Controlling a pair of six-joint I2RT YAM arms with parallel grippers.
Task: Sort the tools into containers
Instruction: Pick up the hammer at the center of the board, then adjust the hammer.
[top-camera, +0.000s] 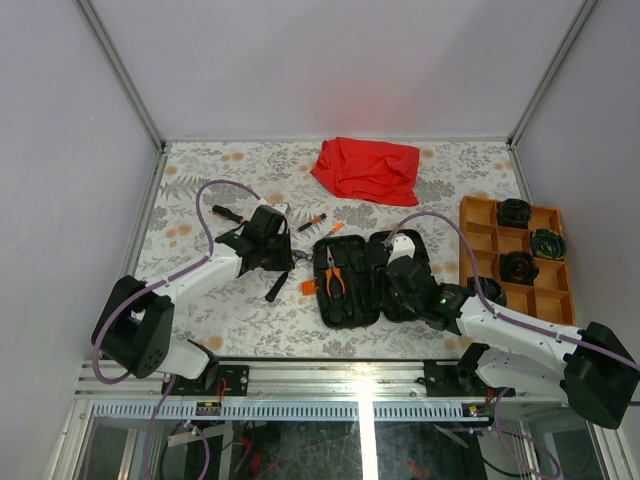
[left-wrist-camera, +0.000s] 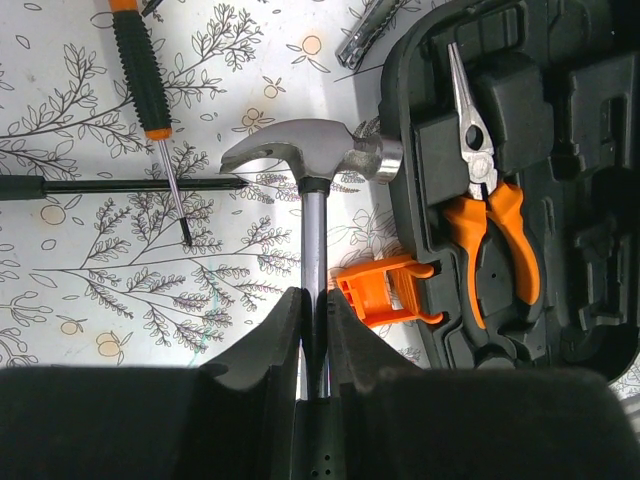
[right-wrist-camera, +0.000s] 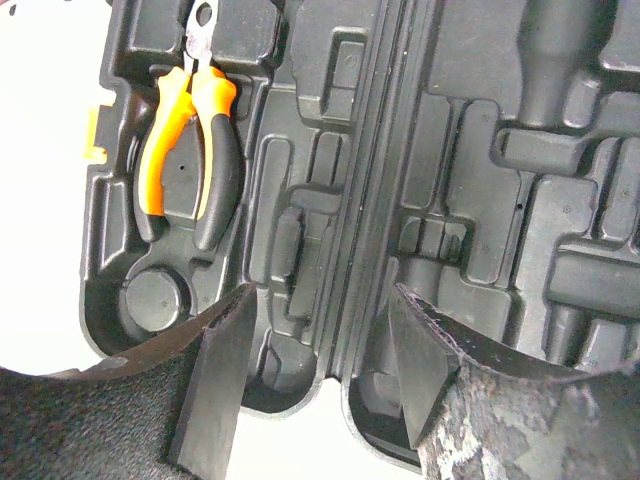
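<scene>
Hammer (left-wrist-camera: 312, 150): left gripper (left-wrist-camera: 314, 300) is pinching its slim shaft just left of the black case (right gripper (right-wrist-camera: 318, 335) gaping, empty); the heavy head risks swivelling it loose.

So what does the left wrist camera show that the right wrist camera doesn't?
Only the left wrist: a hammer gripped between its fingers, plus screwdrivers on the flowered table. Only the right wrist: its own open fingers over the black case's other half, visible slots empty. Both: the opened case with orange-handled pliers seated inside.
</scene>
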